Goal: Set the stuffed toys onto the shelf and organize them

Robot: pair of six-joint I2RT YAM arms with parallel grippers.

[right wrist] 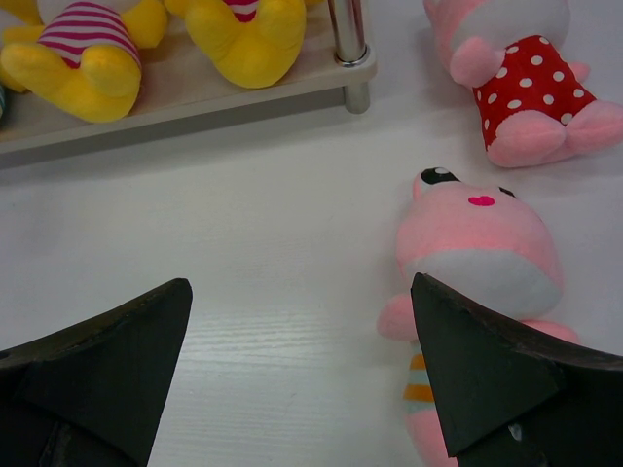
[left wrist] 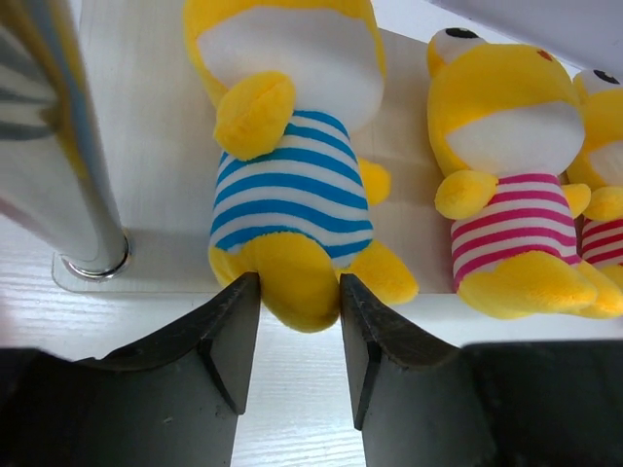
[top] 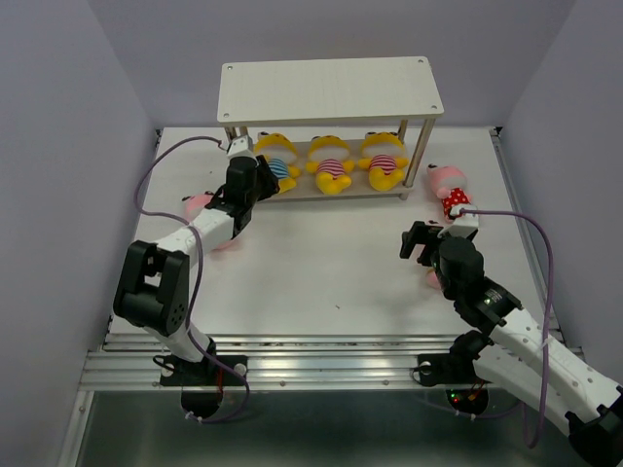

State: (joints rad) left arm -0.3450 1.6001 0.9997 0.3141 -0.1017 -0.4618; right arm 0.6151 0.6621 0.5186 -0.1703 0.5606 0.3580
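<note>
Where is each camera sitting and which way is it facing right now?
Top external: above and behind the arms, looking down at the table, shelf, left hand and right hand.
Left wrist: on the left arm, facing the lower shelf board; its fingers flank the foot of the blue-striped toy.
Right wrist: on the right arm, low over the table, facing a pink toy and the polka-dot toy; its open fingers show below.
Shared: both wrist views show the middle, pink-striped yellow toy.

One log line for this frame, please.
left pincer: open, astride blue-striped toy feet on lower shelf | right pincer: open, near pink toy | shelved: three yellow toys | on table: three pink toys
</note>
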